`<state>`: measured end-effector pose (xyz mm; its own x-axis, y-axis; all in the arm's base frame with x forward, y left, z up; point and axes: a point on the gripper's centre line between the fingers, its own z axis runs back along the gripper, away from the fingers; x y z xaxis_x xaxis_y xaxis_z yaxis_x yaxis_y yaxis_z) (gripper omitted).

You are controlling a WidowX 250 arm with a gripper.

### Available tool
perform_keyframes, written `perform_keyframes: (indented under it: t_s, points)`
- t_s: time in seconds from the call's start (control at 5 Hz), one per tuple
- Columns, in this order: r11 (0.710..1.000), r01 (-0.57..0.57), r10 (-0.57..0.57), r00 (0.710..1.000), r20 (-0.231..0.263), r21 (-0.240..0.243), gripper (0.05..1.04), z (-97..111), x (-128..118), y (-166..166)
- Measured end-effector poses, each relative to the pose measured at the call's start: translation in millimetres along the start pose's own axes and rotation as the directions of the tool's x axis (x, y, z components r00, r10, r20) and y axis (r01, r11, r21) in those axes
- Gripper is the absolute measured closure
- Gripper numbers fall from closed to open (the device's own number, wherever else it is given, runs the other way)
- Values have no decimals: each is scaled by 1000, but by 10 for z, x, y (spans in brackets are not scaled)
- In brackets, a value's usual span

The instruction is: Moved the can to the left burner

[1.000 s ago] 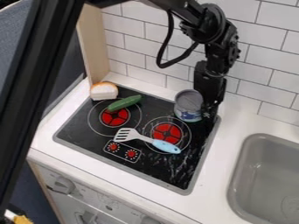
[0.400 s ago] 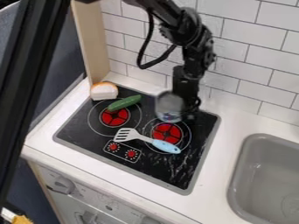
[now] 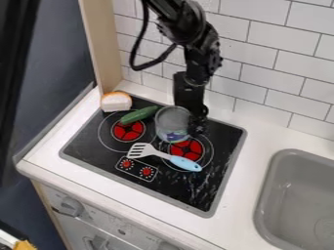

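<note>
The black gripper (image 3: 196,123) hangs low over the back middle of the stove, shut on the can at its right side. Metallic grey, with a blue and green pattern low on its side, the can (image 3: 173,124) is roughly upright between the two burners. It overlaps the upper left part of the right burner (image 3: 186,149) in view. To its left is the left burner (image 3: 128,131), a red disc inside a thin white ring. I cannot tell whether the can's base touches the stove top.
A green cucumber (image 3: 139,114) lies across the left burner's upper edge, close to the can. A spatula (image 3: 163,155) with a light blue handle crosses the right burner's front. Bread (image 3: 116,101) sits at the back left corner; a grey sink (image 3: 297,195) is at right.
The gripper and the can have moved left together, from the stove's back right corner to between the burners, and slightly toward the front. The cucumber, spatula and bread have stayed put.
</note>
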<state>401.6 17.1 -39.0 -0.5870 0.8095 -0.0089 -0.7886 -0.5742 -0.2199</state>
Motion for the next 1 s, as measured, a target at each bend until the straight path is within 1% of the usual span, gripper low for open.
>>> perform_keyframes:
  t_s: [0.2, 0.4, 0.6, 0.8, 1.0]
  points:
    - [999, -19, 20, 1000, 19, -40, 84, 114, 154, 17]
    - [998, -54, 56, 998, 41, -37, 84, 51, 390, 35]
    - [995, -94, 95, 991, 89, -22, 84, 19, 595, 21]
    - [995, -102, 104, 982, 158, -22, 84, -1, 785, 37]
    - [992, -125, 128, 972, 195, -27, 84, -14, 934, 35]
